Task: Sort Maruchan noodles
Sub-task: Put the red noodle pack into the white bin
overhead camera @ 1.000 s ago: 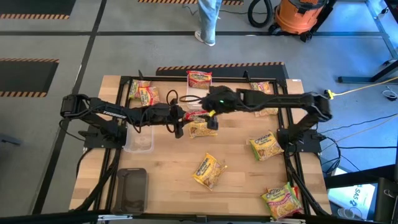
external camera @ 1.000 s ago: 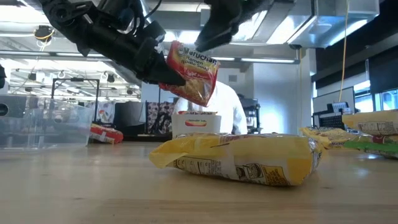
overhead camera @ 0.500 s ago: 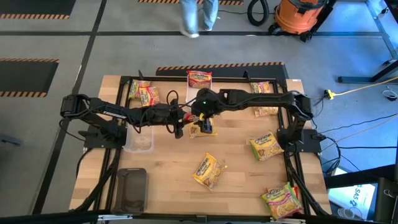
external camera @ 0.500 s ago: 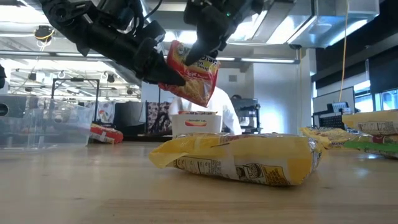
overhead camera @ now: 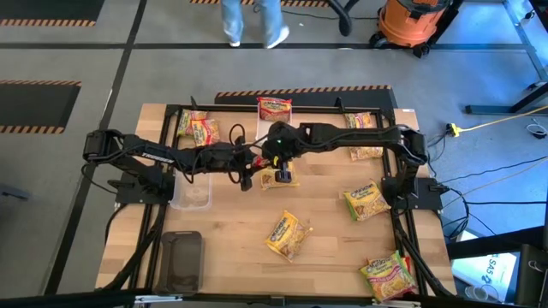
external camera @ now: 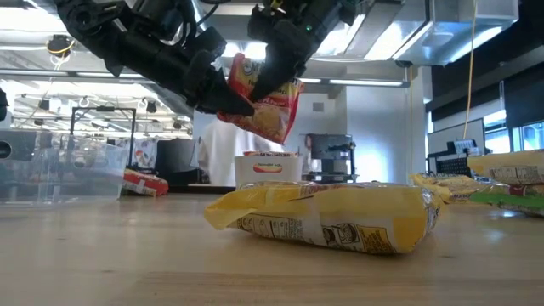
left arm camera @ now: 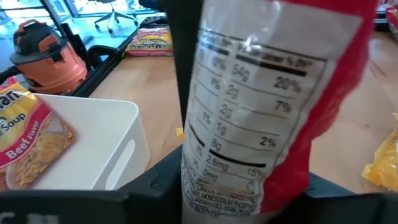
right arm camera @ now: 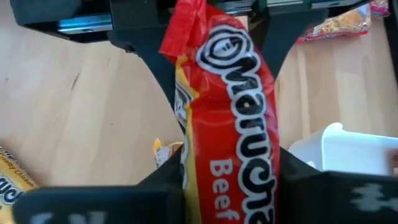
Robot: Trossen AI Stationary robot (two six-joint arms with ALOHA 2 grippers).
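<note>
A red Maruchan beef packet (external camera: 262, 102) hangs in the air over the table's middle, held by both grippers. My left gripper (external camera: 223, 99) comes from the table's left and is shut on the packet's left side. My right gripper (external camera: 269, 71) comes from the right and above and is shut on its upper part. Its printed front (right arm camera: 233, 81) fills the right wrist view and its nutrition label (left arm camera: 249, 106) fills the left wrist view. A yellow packet (overhead camera: 280, 178) lies flat on the table just under them. My left gripper pinches the packet's side edge (external camera: 231, 104) between its two fingers, coming in slanting down from the table's left. The packet stands roughly upright, tilted, clear of the table. My right gripper pinches the packet across its width (right arm camera: 208, 180), one finger (right arm camera: 163, 180) on each side. It reaches in from the table's right and above, onto the upper part (external camera: 265, 82). The packet is clear of the table.
A white bin (overhead camera: 267, 133) stands just beyond the grippers, with a beef packet (left arm camera: 25, 143) in it. A clear bin (overhead camera: 190, 193) and a dark tray (overhead camera: 181, 261) are at the left. More packets lie at the far left (overhead camera: 199, 129), far right (overhead camera: 366, 137), right (overhead camera: 366, 202), near middle (overhead camera: 288, 235) and near right (overhead camera: 390, 275).
My right gripper has moved toward the table's left and down onto the red packet and has shut on its upper part. The packet has stayed in the air in my left gripper. A person has walked past beyond the table's far edge.
</note>
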